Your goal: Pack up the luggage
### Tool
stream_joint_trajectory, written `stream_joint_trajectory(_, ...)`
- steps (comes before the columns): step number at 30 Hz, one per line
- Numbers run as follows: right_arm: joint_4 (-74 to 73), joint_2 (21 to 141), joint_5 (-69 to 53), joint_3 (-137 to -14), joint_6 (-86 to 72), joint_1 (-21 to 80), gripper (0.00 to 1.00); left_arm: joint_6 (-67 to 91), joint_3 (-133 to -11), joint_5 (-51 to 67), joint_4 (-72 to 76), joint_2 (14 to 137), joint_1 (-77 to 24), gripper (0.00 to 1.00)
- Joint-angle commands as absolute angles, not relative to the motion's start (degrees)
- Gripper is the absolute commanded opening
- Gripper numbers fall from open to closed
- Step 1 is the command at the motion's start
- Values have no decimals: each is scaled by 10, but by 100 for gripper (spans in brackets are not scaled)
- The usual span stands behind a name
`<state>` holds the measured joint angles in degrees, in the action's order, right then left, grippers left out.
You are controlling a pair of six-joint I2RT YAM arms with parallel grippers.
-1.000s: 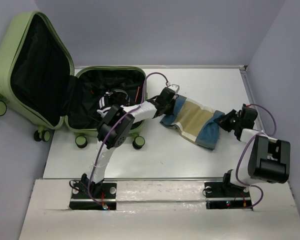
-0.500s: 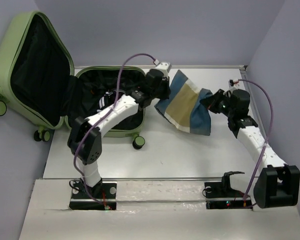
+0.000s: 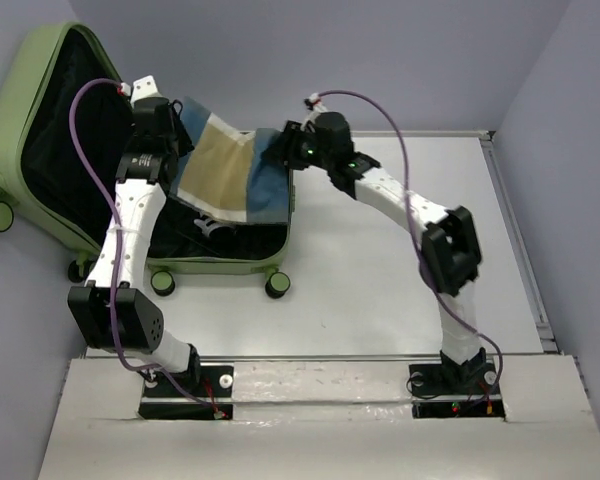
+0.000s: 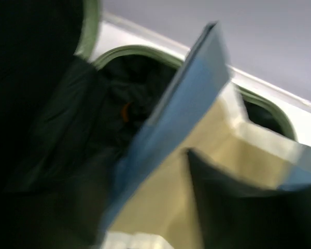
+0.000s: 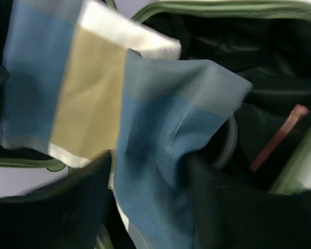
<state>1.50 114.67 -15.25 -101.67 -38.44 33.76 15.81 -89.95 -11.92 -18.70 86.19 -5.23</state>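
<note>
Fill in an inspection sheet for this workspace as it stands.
Surface: white table; the luggage's base lies on its left part.
Job's things: luggage open, lid propped up at left; blue-and-tan cloth spread above the base.
Clutter: reddish strip and dark items inside the base, too unclear to name.
Grippers: left gripper and right gripper at opposite ends of the cloth; grip cannot be told.
Cables: a purple cable loops over each arm.
Surroundings: lavender walls; nothing else seen.

A blue, tan and white cloth [image 5: 93,98] drapes over the open luggage [image 5: 223,6], black lining [image 5: 280,62] showing behind it.
</note>
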Motion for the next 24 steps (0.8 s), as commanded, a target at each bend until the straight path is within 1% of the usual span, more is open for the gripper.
stream_joint_trajectory(1, -137, 1307, -173, -1221, -363, 357, 73, 127, -893, -200, -247, 820, -35, 92)
stream_joint_trajectory(2, -193, 1375, -193, -1332, -338, 357, 85, 131, -876, -210, -250, 790, -38, 99)
stream_joint_trajectory(4, -213, 1384, -194, -1347, -324, 357, 92, 134, -852, -214, -237, 740, -48, 99)
stream_joint_trajectory(5, -213, 1389, -192, -1355, -317, 357, 94, 137, -841, -216, -230, 690, -56, 99)
stream_joint_trajectory(10, -229, 1369, -171, -1362, -261, 362, 94, 166, -818, -276, -289, 572, -98, 99)
stream_joint_trajectory(11, -229, 1362, -169, -1361, -255, 362, 94, 179, -808, -286, -305, 526, -98, 99)
stream_joint_trajectory(13, -229, 1340, -173, -1367, -242, 362, 94, 190, -771, -337, -315, 479, -98, 99)
stream_joint_trajectory(14, -229, 1333, -180, -1371, -238, 362, 94, 192, -758, -386, -322, 436, -98, 99)
stream_joint_trajectory(17, -229, 1308, -228, -1391, -225, 362, 94, 194, -723, -472, -348, 383, -98, 99)
stream_joint_trajectory(18, -229, 1291, -256, -1393, -225, 362, 94, 193, -712, -526, -353, 378, -98, 99)
stream_joint_trajectory(20, -226, 1268, -279, -1375, -220, 362, 94, 187, -705, -587, -363, 375, -98, 99)
stream_joint_trajectory(21, -223, 1253, -290, -1356, -216, 362, 94, 180, -700, -606, -363, 381, -98, 99)
stream_joint_trajectory(22, -218, 1222, -297, -1312, -212, 362, 94, 186, -697, -622, -367, 388, -98, 99)
stream_joint_trajectory(24, -207, 1192, -301, -1267, -200, 362, 94, 178, -685, -646, -353, 427, -88, 99)
